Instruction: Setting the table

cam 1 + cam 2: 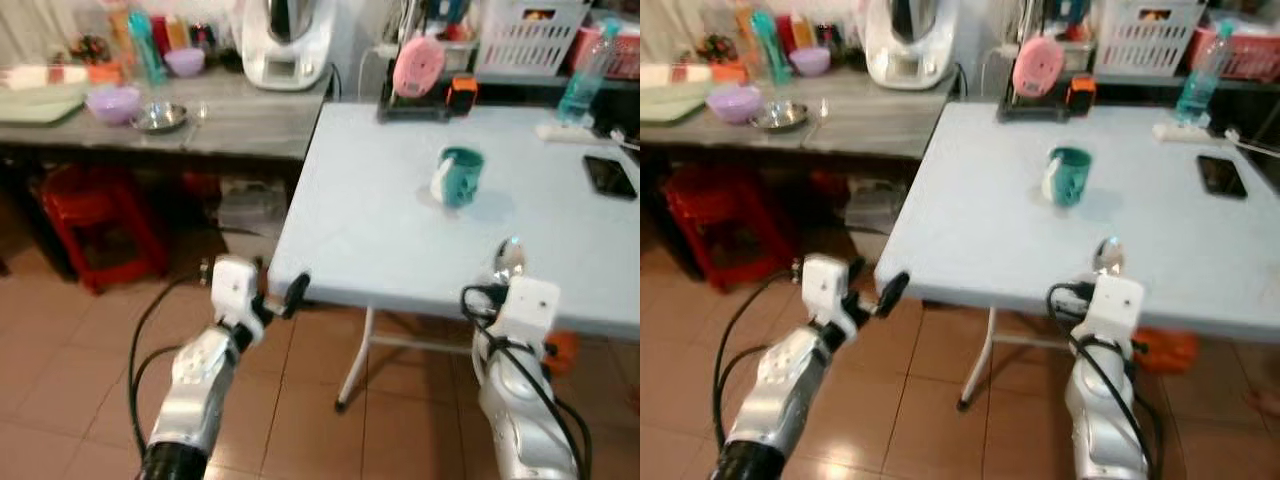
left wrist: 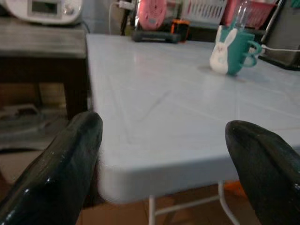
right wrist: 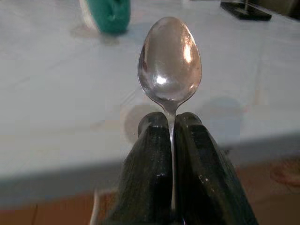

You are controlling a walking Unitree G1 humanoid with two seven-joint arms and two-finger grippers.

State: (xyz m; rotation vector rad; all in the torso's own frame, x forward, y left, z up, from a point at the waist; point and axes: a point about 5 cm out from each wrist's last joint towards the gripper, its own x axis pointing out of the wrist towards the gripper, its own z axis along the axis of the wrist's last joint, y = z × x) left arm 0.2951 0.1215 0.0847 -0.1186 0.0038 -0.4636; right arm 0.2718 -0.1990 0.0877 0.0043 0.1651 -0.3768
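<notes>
Here the right tool (image 3: 171, 124) pinches a spoon (image 3: 169, 61) over the table (image 1: 380, 250) edge (left tool (image 2: 164, 154) spread wide, empty).

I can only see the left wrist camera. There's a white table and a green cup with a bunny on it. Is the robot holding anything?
Observer: Yes. The right gripper has its jaws shut on a shiny metal spoon, bowl pointing forward over the table's near edge.
Operator: Is the spoon close to the bunny cup?
Observer: No, the teal bunny mug stands apart, farther back on the pale blue-white folding table.
Operator: What else is on the table?
Observer: A black phone lies flat near the right edge.
Operator: And my gripper?
Observer: The left gripper is open, holding nothing, at the table's near-left corner.
</notes>
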